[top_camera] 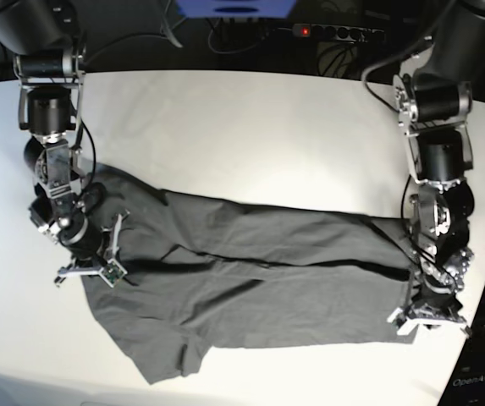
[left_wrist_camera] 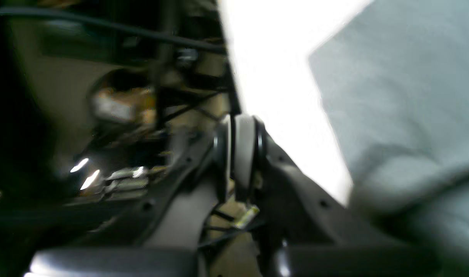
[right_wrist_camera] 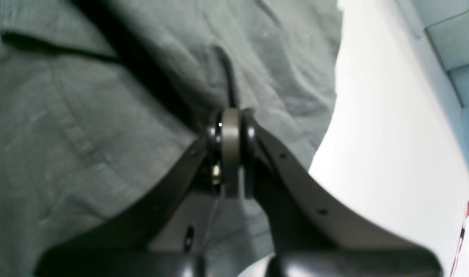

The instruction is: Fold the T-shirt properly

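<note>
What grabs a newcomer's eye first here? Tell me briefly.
The dark T-shirt sprawls wrinkled across the front of the white table. Two black arms flank it: the right gripper is shut with its tip at a fold of cloth on the base view's left, and the left gripper is shut by the shirt's opposite end, near the table edge.

The T-shirt (top_camera: 259, 288) is matt, wrinkled grey cloth on a smooth white table (top_camera: 250, 135).

T-shirt (right_wrist_camera: 84, 115): grey, wrinkled, on white counter (right_wrist_camera: 380, 134); right end effector (right_wrist_camera: 230, 132) closed, pinching a fold.
</note>
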Action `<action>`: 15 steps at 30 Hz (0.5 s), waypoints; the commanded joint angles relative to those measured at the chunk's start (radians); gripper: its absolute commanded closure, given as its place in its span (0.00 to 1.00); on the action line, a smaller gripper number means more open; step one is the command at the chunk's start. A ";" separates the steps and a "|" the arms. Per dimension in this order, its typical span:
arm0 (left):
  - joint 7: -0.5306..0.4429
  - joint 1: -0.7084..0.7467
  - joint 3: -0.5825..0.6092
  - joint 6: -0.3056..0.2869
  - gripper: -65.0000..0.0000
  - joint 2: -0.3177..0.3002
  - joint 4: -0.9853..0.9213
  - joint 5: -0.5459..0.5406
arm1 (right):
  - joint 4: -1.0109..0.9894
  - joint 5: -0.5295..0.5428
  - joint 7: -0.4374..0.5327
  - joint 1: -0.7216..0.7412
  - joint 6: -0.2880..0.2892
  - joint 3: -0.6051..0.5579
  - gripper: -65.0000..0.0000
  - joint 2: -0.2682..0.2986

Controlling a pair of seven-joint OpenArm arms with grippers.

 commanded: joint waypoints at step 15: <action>0.025 0.137 -0.001 -0.385 0.96 -0.028 0.259 0.001 | 0.019 0.009 0.020 0.028 -0.010 0.003 0.99 0.005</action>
